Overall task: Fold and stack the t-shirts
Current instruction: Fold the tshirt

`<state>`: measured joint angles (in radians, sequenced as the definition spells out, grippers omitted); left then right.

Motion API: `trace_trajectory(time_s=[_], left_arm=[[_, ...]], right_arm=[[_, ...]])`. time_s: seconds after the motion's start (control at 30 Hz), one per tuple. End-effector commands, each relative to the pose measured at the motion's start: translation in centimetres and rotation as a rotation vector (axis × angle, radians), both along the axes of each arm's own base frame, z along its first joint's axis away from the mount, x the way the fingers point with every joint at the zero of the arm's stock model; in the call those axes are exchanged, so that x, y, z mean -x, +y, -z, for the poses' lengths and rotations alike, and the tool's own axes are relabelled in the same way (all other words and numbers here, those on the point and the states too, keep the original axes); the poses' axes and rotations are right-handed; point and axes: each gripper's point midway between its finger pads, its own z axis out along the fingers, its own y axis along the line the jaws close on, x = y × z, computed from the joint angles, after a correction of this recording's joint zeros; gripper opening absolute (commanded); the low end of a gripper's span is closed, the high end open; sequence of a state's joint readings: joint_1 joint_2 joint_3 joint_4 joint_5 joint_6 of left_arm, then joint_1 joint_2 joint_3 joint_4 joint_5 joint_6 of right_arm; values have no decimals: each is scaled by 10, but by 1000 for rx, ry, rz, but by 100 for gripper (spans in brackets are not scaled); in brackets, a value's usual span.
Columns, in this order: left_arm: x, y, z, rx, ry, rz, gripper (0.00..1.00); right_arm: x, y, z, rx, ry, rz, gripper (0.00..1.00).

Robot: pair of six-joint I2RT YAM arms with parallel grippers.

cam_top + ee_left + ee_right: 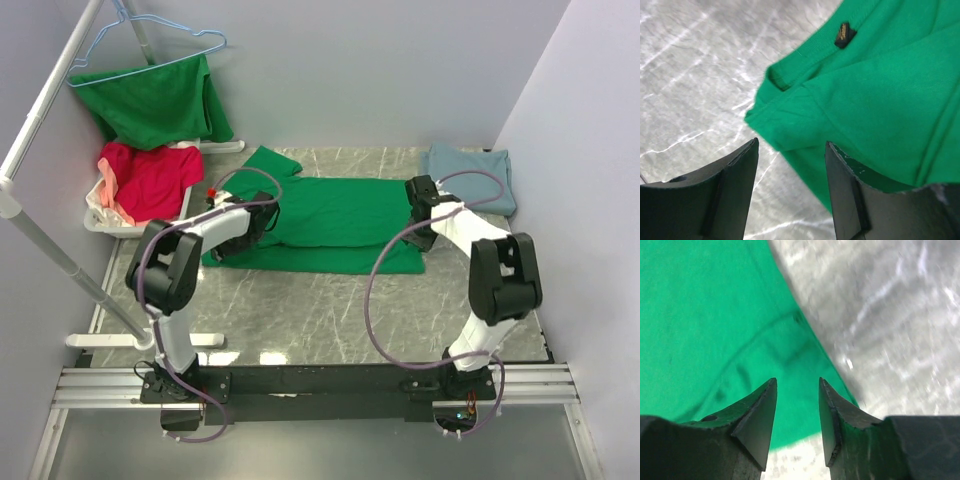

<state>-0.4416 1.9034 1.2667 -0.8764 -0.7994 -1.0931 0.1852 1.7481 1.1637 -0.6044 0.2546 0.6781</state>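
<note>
A bright green t-shirt (345,212) lies spread across the middle of the marble table, partly folded lengthwise. My left gripper (264,226) hovers at its left end. In the left wrist view that gripper (792,142) is open over the collar edge of the shirt (880,95), whose black label (843,34) faces up. My right gripper (421,226) is at the shirt's right end. It stands open (797,381) just above the hem corner of the green cloth (715,315), with nothing pinched. A dusty blue-grey t-shirt (472,175) lies folded at the back right.
A white basket (97,222) at the left holds red and pink shirts (150,180). Another green shirt (155,100) hangs on a blue hanger (150,45) from a white rack (45,120). Walls close in the back and right.
</note>
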Motion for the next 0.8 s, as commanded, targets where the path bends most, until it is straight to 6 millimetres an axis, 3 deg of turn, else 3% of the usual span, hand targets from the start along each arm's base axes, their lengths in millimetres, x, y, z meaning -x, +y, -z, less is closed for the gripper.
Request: trace_trajectory(time_s=[0.0,0.17,0.4,0.63,0.77], left_arm=[[-2,-1,-33,55,-98,-5,61],[3,-2,-22,72,-74,2,61],[6,-3,-17,84,-69,7,62],[5,4,-11,93,-57,-12,62],[4,11,-9,93,-59,-34,62]], right_arm=[[6,9,-34,6,-102,-38,47],[20,33,-34,-32,-107,-98,49],[28,55,-6,-85,-50,-157,49],[28,60,32,-99,13,-187,47],[27,56,33,-80,5,-187,46]])
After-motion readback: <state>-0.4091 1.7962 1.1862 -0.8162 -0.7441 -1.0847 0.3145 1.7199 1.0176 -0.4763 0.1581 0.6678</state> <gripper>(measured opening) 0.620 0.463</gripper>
